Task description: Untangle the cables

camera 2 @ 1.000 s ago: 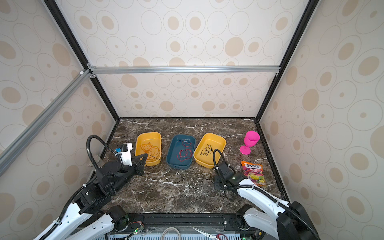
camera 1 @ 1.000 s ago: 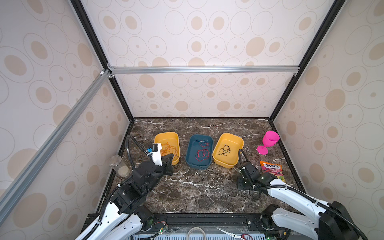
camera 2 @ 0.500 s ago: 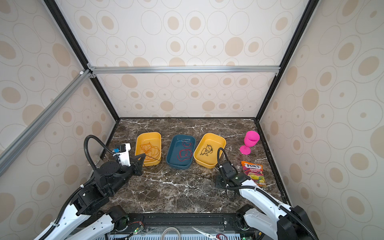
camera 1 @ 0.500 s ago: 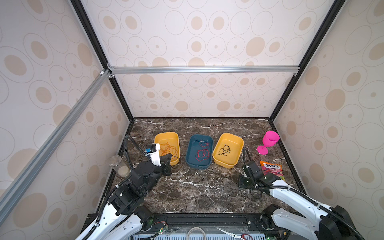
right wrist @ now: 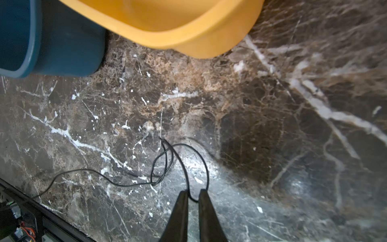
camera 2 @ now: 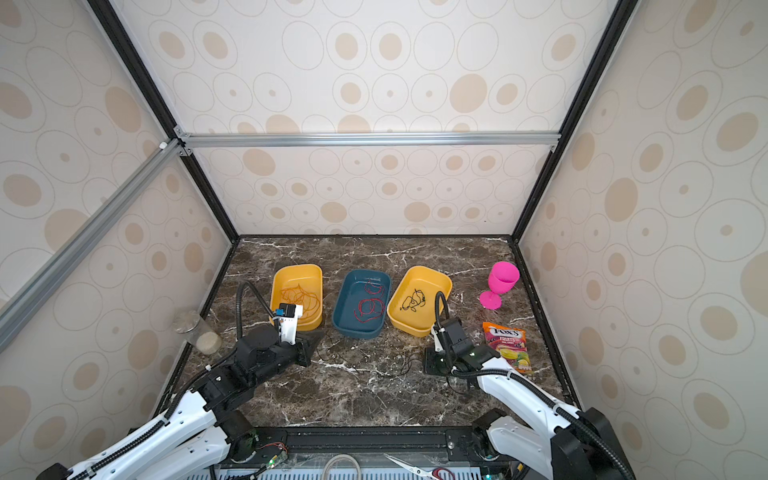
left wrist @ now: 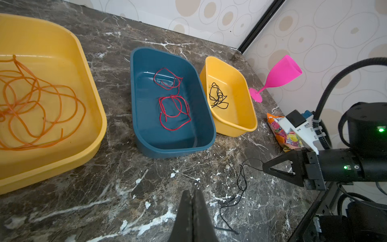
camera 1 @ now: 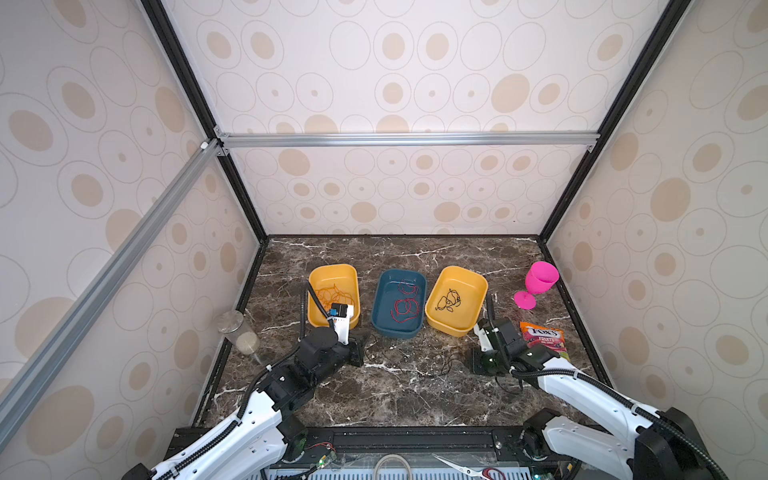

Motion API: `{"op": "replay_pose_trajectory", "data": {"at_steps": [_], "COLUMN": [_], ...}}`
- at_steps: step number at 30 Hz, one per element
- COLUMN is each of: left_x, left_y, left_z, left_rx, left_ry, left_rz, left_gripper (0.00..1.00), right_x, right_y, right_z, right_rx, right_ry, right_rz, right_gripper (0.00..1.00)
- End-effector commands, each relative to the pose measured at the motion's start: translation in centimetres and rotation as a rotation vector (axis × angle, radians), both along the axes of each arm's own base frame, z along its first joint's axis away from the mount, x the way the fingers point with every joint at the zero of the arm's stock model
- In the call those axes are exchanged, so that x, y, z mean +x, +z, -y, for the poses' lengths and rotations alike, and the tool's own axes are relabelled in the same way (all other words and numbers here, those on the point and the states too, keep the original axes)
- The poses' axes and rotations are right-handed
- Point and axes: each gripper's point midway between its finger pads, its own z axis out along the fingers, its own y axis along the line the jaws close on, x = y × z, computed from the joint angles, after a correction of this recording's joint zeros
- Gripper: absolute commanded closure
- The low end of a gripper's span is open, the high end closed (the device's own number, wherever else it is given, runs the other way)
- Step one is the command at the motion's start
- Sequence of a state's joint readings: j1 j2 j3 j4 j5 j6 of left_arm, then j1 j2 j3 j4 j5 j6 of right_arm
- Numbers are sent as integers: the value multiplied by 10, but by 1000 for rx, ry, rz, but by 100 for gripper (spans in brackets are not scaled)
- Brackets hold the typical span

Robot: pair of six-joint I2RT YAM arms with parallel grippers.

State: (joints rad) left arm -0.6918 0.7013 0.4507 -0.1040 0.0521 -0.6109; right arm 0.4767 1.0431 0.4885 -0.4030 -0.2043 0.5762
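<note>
An orange cable (camera 1: 334,295) lies in the left yellow tray (camera 1: 332,268), a red cable (camera 1: 401,307) in the blue tray (camera 1: 420,286), and a small black cable (camera 1: 448,300) in the right yellow tray (camera 1: 478,282). Another black cable (camera 1: 415,365) (right wrist: 167,159) trails loose over the marble between my grippers. My right gripper (right wrist: 192,191) (camera 1: 473,361) stands slightly open, with a loop of that cable in the gap. My left gripper (left wrist: 193,191) (camera 1: 362,345) is shut; a strand (left wrist: 240,182) ends beside its finger, and I cannot tell whether it is pinched.
A pink goblet (camera 1: 538,282) and a candy bag (camera 1: 542,336) sit at the right wall. A clear jar (camera 1: 239,332) stands by the left wall. Scissors (camera 1: 461,469) and a white cord (camera 1: 390,465) lie below the front rail.
The right gripper's jaws have parted a little round the black cable, and its wrist has shifted slightly. The left arm has come down.
</note>
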Motion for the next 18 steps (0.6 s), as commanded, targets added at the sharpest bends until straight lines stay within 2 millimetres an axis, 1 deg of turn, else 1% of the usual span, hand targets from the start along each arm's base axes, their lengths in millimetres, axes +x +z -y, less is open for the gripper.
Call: {"op": "replay_pose_trajectory", "data": {"at_steps": [1, 3, 4, 5, 8, 9, 12, 14, 16, 18], "left_x": [3, 1, 0, 0, 2, 2, 4, 4, 5, 5], "left_y": [-2, -17, -22, -26, -31, -32, -32, -32, -30, -28], "left_z": [-2, -3, -4, -4, -9, -11, -12, -12, -12, -6], "left_rx": [-18, 13, 28, 44, 98, 116, 150, 166, 176, 157], "left_ry": [26, 20, 22, 22, 36, 43, 42, 40, 38, 16], "left_rz": [-4, -41, -57, -69, -88, -93, -101, -103, -104, -101], "left_gripper": [99, 92, 84, 79, 63, 59, 55, 50, 47, 44], "right_x": [9, 9, 9, 9, 10, 11, 14, 18, 23, 28], "right_y": [13, 14, 14, 13, 13, 13, 12, 13, 17, 21], "right_z": [-13, -16, -17, -19, -23, -24, -23, -26, -31, -39], "right_rx": [53, 56, 55, 57, 59, 58, 50, 57, 75, 97], "right_ry": [32, 44, 51, 57, 72, 75, 68, 65, 70, 82], "right_rz": [32, 31, 31, 30, 33, 36, 45, 54, 62, 72], "right_gripper": [83, 82, 82, 82, 80, 80, 74, 68, 68, 68]}}
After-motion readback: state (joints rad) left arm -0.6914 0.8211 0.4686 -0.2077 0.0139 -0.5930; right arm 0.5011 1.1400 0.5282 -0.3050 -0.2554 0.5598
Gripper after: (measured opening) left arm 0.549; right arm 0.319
